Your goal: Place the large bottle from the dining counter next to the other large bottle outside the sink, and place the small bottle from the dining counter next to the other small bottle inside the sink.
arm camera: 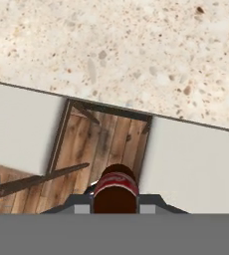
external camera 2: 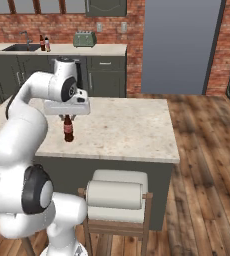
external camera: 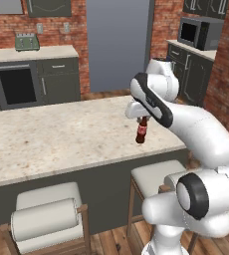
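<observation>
While the gripper (external camera: 143, 118) was clamped on its neck, the small bottle (external camera: 141, 132) hung upright directly beneath it, just past the dining counter's edge.

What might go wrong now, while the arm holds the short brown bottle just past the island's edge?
1. The fingers grip the short dark brown glass bottle with red label only at its neck, so it may swing or slip.
2. It hangs near the pale speckled stone counter edge, above the stools; a drop could hit them or the floor.
</observation>
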